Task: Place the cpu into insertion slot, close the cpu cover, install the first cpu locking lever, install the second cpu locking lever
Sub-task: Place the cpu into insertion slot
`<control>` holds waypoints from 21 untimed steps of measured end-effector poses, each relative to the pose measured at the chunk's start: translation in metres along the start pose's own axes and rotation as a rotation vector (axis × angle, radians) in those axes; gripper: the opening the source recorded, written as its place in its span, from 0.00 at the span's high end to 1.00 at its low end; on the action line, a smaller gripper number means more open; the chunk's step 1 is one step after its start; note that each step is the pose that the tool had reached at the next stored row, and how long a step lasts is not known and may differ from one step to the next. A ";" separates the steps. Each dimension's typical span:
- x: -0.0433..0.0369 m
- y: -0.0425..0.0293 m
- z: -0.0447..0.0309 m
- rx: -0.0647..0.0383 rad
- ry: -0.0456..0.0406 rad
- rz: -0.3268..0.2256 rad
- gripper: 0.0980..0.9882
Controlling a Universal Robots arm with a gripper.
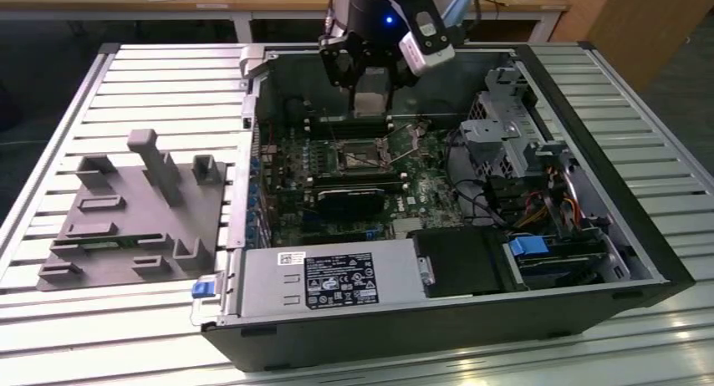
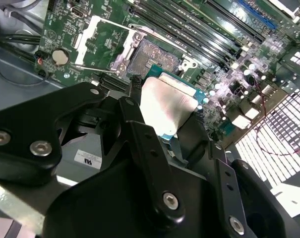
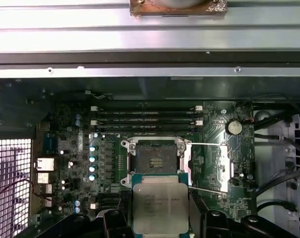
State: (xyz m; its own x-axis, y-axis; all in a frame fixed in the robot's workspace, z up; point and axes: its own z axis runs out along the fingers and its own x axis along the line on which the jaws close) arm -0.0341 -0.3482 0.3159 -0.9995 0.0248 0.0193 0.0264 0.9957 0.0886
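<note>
My gripper (image 1: 372, 102) hangs inside the open computer case, shut on the cpu (image 3: 156, 203), a flat square chip with a silver-grey top. In both wrist views the black fingers (image 2: 135, 116) clamp the chip's two opposite edges. The chip is held in the air just short of the insertion slot (image 3: 156, 159), a dark square socket that lies bare on the green board. The cpu cover (image 3: 211, 166) is swung open beside the socket. Two thin wire locking levers (image 3: 205, 144) stand released along the cover's edges. In the exterior view the socket (image 1: 359, 156) lies below and in front of the gripper.
Long black memory slots (image 3: 147, 119) run beside the socket, and more slots and a black module (image 1: 351, 198) sit on its other side. A power supply (image 1: 323, 281) and drive cage (image 1: 513, 144) fill the case. A grey fixture plate (image 1: 134, 210) lies at the exterior view's left.
</note>
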 end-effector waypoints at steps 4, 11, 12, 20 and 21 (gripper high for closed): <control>-0.0001 -0.0007 0.0073 0.001 0.0000 0.000 0.50; -0.0003 -0.0015 0.0170 0.007 -0.0010 0.009 0.50; -0.0003 -0.0016 0.0180 0.007 -0.0018 0.018 0.50; -0.0005 -0.0021 0.0239 0.005 -0.0129 0.149 0.50; -0.0005 -0.0022 0.0246 0.005 -0.0144 0.166 0.50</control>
State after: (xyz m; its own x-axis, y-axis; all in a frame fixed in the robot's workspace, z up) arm -0.0341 -0.3482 0.2912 -0.9815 0.1906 0.0191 0.1915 0.9782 0.0807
